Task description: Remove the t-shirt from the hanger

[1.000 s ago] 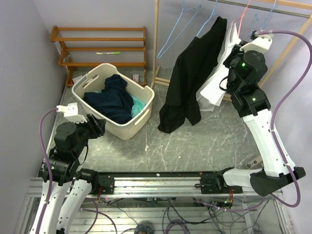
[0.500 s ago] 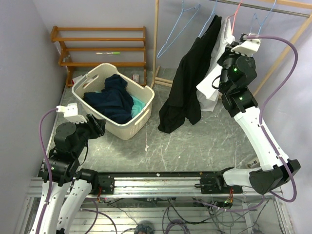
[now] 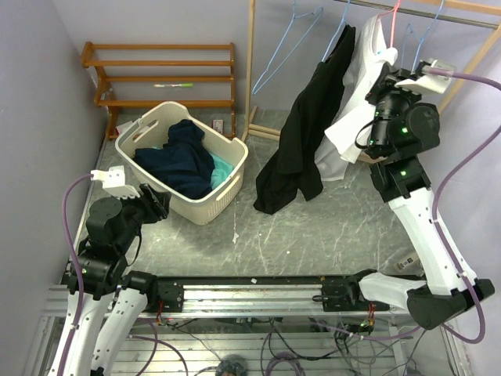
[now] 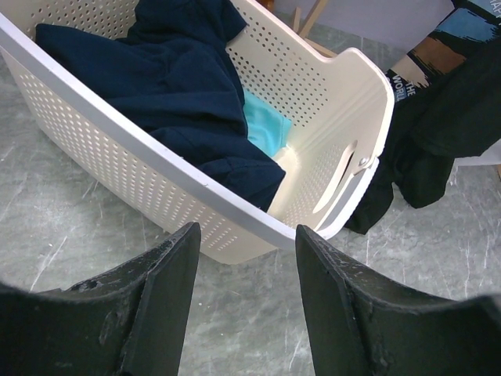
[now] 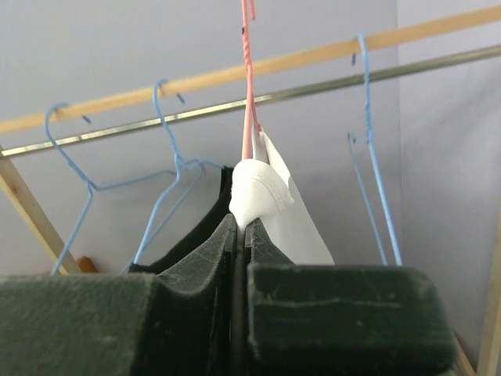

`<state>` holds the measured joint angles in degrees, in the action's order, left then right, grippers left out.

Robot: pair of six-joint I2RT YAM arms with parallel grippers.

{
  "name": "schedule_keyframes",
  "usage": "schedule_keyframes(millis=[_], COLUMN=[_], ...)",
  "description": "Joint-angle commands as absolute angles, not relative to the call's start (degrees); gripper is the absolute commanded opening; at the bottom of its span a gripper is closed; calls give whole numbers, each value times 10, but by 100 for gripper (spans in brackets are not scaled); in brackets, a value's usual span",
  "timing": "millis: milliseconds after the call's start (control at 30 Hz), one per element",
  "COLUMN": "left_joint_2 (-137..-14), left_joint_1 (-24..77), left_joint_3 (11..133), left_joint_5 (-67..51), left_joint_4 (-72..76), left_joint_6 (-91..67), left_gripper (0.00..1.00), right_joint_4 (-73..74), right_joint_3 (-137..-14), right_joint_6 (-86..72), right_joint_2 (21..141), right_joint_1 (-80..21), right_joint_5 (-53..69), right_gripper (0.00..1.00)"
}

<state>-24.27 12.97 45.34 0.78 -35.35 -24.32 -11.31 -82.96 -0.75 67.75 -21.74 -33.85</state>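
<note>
A white t-shirt (image 3: 356, 102) hangs on a pink hanger (image 3: 390, 19) from the rail at the top right. My right gripper (image 3: 383, 66) is shut on the shirt's collar; in the right wrist view the white collar (image 5: 258, 192) is pinched between my fingers just under the pink hanger (image 5: 248, 70). A black t-shirt (image 3: 301, 129) hangs to its left on a blue hanger. My left gripper (image 3: 156, 200) is open and empty, low near the basket; in the left wrist view (image 4: 244, 243) it faces the basket's wall.
A cream laundry basket (image 3: 227, 192) with dark blue and teal clothes stands at the left; it also shows in the left wrist view (image 4: 337, 102). Empty blue hangers (image 3: 293, 39) hang on the rail. A wooden shoe rack (image 3: 156, 74) stands at the back left.
My right arm swung left, then back right and up, still holding the white shirt's collar near the hanger. The white shirt shifted with it. The left arm has not moved.
</note>
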Motion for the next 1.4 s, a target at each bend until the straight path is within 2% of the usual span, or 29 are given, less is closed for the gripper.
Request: schedule_keyframes(millis=[0, 267, 533, 733, 967, 1200, 1367], left_joint_2=[-235, -236, -226, -208, -178, -200, -301], left_joint_1=[133, 133, 133, 133, 133, 133, 133], left_joint_3=[456, 456, 452, 444, 432, 472, 489], left_joint_5=[-11, -13, -37, -86, -158, -301, -491], left_joint_4=[-334, -334, -321, -296, -246, -117, 126], left_joint_6=[-236, -235, -225, -200, -177, -244, -418], left_gripper=[63, 63, 66, 69, 75, 80, 81], right_joint_4=[-184, -152, 83, 249, 297, 340, 313], right_joint_3=[-826, -821, -851, -816, -770, -776, -753], right_joint_6=[1, -37, -148, -213, -239, -234, -253], right_joint_2=[651, 617, 544, 472, 388, 330, 307], right_joint_1=[-215, -215, -216, -216, -216, -216, -215], right_joint_5=[-337, -309, -215, -54, 166, 249, 349], right_gripper=[0, 0, 0, 0, 0, 0, 0])
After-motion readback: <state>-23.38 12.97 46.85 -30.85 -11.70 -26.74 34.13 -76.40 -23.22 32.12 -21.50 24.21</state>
